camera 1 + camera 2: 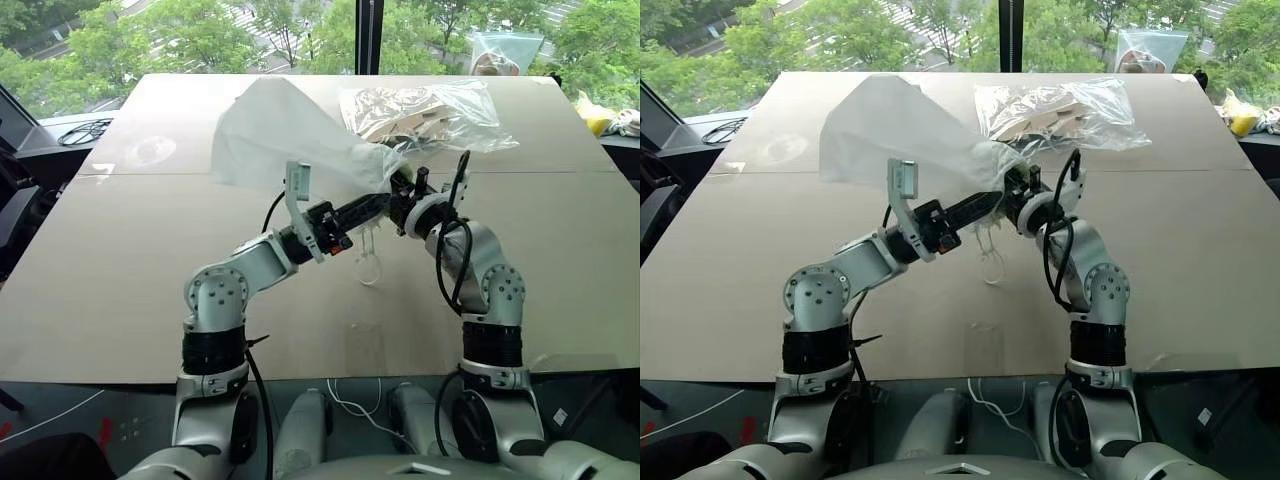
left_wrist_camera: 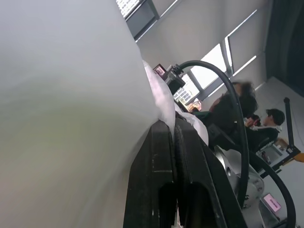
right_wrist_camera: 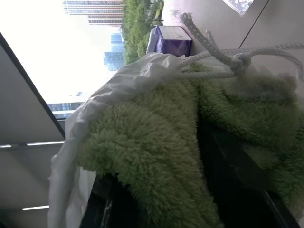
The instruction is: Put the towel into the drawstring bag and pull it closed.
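The left tool point(image 2: 173, 142) is pinched closed on the rim of the white drawstring bag point(image 1: 290, 135), lifting it above the bench point(image 1: 120, 280). The right tool point(image 1: 398, 178) meets it at the bag's mouth, its 2 fingers around the light green towel point(image 3: 156, 142); they stand a little open. White cords point(image 3: 223, 54) lie just beside the towel.

Wide flat beige table point(image 1: 120, 290), seam running across it just beyond the grippers. Clear glossy plastic bag with beige contents point(image 1: 420, 112) lies on it beyond the right gripper point(image 1: 398, 178), near the far edge.
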Tool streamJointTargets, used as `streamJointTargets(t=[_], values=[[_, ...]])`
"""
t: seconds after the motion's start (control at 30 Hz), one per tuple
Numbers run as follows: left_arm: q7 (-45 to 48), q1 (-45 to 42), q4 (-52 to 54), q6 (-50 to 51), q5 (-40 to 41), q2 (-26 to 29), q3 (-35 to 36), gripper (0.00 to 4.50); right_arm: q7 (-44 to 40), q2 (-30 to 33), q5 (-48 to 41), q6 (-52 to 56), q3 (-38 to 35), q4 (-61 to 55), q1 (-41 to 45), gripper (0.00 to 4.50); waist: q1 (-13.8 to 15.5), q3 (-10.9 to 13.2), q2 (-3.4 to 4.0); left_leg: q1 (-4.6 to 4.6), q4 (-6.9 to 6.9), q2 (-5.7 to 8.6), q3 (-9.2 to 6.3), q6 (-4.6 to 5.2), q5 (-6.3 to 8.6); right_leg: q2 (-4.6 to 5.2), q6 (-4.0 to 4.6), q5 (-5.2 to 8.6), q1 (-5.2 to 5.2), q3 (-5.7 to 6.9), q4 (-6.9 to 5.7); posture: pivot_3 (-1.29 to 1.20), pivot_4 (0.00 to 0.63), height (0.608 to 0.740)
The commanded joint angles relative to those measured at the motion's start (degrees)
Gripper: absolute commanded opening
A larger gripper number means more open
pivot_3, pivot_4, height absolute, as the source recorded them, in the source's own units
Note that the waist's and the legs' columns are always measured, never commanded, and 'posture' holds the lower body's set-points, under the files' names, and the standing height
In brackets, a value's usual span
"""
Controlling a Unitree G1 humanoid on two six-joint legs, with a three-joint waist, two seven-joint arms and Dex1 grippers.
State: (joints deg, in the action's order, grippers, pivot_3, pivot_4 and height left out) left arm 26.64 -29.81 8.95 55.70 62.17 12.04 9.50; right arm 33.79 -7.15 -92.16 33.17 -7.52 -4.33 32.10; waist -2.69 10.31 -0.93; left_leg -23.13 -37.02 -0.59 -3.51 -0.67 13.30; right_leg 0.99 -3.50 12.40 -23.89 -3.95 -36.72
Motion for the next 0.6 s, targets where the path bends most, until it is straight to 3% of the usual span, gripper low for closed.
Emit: streamJointTargets(t=[0.03,0.17,0.37,0.6], values=[[3.3,-0.9,-0.7,-2.9,-2.5,2.8,0.3,0.00,-3.2,6.1,5.5,6.1,3.4,-3.8,0.7,2.89,0.1,0.0,0.00,-0.03,0.00,0.00,0.00,0.00,0.00,0.00,0.00,0.00,-0.03,0.00,0.00,0.00,0.150,0.740],[6.1,-0.6,-2.9,-4.3,-4.4,5.3,0.4,0.00,-8.2,12.5,9.5,11.2,5.4,-5.2,0.1,2.89,0.2,0.0,0.00,-0.37,-0.05,0.01,-0.02,0.00,0.00,0.01,0.02,-0.02,-0.34,0.01,0.00,0.00,0.150,0.740],[6.7,-1.8,-5.3,-5.9,-4.3,4.2,2.1,0.00,-20.2,20.6,19.4,14.3,8.1,-8.7,-2.0,2.89,0.3,0.0,0.00,-0.76,-0.08,0.02,0.00,0.00,0.00,0.02,-0.03,-0.26,-0.69,0.02,-0.01,0.00,0.150,0.740],[7.6,-1.2,-5.6,-5.3,-4.7,4.2,2.0,0.00,-28.6,23.9,21.9,18.3,9.3,-12.7,-4.7,2.89,0.2,0.0,-0.01,-0.72,-0.08,0.00,0.04,0.01,0.00,0.00,-0.15,-0.20,-0.71,-0.01,-0.03,0.00,0.150,0.740]])
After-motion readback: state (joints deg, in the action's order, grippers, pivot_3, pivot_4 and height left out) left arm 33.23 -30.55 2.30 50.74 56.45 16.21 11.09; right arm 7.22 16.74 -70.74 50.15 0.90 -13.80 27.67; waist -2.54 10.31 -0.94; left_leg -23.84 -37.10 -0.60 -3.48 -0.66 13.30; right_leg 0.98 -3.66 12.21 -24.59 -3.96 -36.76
